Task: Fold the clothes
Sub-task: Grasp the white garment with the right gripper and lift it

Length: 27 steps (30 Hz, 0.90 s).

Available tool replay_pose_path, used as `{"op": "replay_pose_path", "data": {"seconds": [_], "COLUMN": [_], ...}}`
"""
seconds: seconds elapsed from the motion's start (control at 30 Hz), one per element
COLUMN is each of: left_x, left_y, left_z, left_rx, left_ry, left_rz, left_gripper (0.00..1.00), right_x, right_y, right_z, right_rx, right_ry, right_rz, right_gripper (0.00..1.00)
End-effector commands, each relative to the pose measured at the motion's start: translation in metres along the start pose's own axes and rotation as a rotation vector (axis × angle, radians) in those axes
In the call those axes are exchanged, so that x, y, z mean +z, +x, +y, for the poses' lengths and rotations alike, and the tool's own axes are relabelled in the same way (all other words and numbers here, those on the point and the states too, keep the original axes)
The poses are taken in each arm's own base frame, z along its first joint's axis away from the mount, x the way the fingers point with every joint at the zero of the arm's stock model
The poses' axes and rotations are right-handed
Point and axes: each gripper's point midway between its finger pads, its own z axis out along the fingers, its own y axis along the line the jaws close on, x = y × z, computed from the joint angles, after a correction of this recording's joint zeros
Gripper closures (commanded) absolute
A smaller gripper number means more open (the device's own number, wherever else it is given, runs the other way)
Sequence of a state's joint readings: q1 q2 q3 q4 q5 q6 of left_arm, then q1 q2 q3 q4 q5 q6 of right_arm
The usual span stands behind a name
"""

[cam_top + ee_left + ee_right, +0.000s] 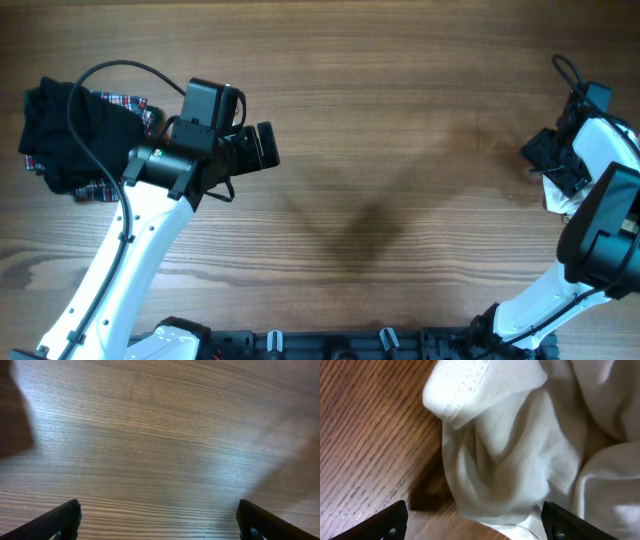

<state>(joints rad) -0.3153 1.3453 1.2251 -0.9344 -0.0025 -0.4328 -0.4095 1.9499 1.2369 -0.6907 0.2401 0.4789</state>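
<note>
A crumpled white garment fills the right wrist view; a corner of it shows at the table's right edge in the overhead view, mostly hidden by the right arm. My right gripper is open, its fingers spread either side of the white cloth, just above it; it also shows in the overhead view. A pile of black cloth over red-plaid cloth lies at the far left. My left gripper is open and empty over bare wood, right of that pile; its fingers show in the left wrist view.
The wooden table stretches between the two arms. A black cable loops over the left arm above the dark pile. The arm bases and a black rail line the front edge.
</note>
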Motion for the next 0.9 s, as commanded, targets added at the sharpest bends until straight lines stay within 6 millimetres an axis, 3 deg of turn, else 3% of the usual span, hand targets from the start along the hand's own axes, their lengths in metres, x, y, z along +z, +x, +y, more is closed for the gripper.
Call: {"op": "replay_pose_path", "data": {"seconds": [0.0,0.07,0.13,0.2,0.27,0.33,0.37,0.4,0.47,0.57,0.7,0.87], "left_x": [-0.003,-0.003,-0.003,-0.004,-0.004,-0.004,-0.004,-0.003,-0.003,-0.004,-0.004,-0.004], "left_y": [-0.009,-0.012,-0.016,-0.019,-0.021,-0.024,-0.025,-0.028,-0.030,-0.033,-0.033,-0.033], "left_z": [-0.004,-0.006,-0.009,-0.011,-0.011,-0.013,-0.014,-0.015,-0.016,-0.018,-0.018,-0.019], "left_rx": [-0.011,-0.010,-0.010,-0.010,-0.011,-0.010,-0.011,-0.011,-0.011,-0.011,-0.011,-0.011], "left_ry": [0.002,0.008,0.020,0.027,0.030,0.037,0.040,0.044,0.049,0.057,0.058,0.062], "left_rz": [-0.033,-0.043,-0.062,-0.075,-0.081,-0.094,-0.098,-0.106,-0.115,-0.129,-0.129,-0.129], "left_gripper": [0.00,0.00,0.01,0.00,0.00,0.01,0.01,0.00,0.00,0.00,0.00,0.00], "right_x": [0.017,0.012,-0.002,-0.028,-0.071,-0.172,-0.197,-0.242,-0.280,-0.337,-0.370,-0.373], "right_y": [0.006,0.007,0.008,0.005,0.000,0.008,0.013,0.027,0.050,0.115,0.165,0.168], "right_z": [-0.001,0.002,0.010,0.015,0.039,0.085,0.090,0.098,0.109,0.138,0.158,0.160], "right_rx": [0.014,0.013,0.018,0.021,-0.058,-0.263,-0.305,-0.375,-0.493,-0.781,-0.958,-0.968], "right_ry": [0.025,0.000,-0.064,-0.127,-0.318,-0.719,-0.777,-0.838,-0.897,-1.016,-1.117,-1.127], "right_rz": [0.040,0.048,0.055,0.046,0.024,-0.056,-0.091,-0.175,-0.252,-0.349,-0.387,-0.393], "right_gripper": [0.39,0.82,0.96,0.96,0.96,0.96,0.96,0.96,0.96,0.96,0.96,0.96]}}
